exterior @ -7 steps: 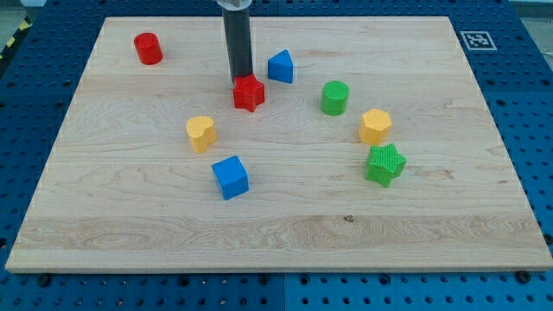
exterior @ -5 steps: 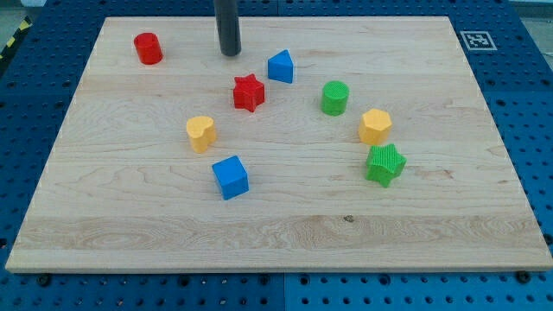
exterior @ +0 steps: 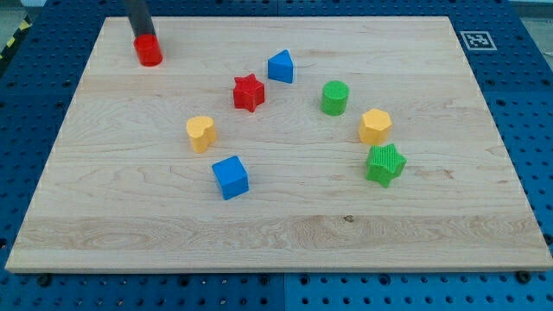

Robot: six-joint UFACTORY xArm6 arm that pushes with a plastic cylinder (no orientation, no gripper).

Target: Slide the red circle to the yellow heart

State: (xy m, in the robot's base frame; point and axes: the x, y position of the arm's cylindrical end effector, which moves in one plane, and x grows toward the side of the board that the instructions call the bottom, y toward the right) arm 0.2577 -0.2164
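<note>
The red circle (exterior: 149,50) sits near the board's top left corner. My tip (exterior: 142,36) stands at the circle's top edge, just behind it toward the view's top, seemingly touching it. The yellow heart (exterior: 200,133) lies lower and to the right of the circle, in the left middle of the board, well apart from my tip.
A red star (exterior: 248,92) and a blue triangular block (exterior: 280,66) lie right of the circle. A blue cube (exterior: 231,177) sits below the heart. A green circle (exterior: 334,98), a yellow hexagon (exterior: 375,126) and a green star (exterior: 384,163) lie at the right.
My tip has moved left across the board's top, from beside the red star to the top edge of the red circle. No block has shifted.
</note>
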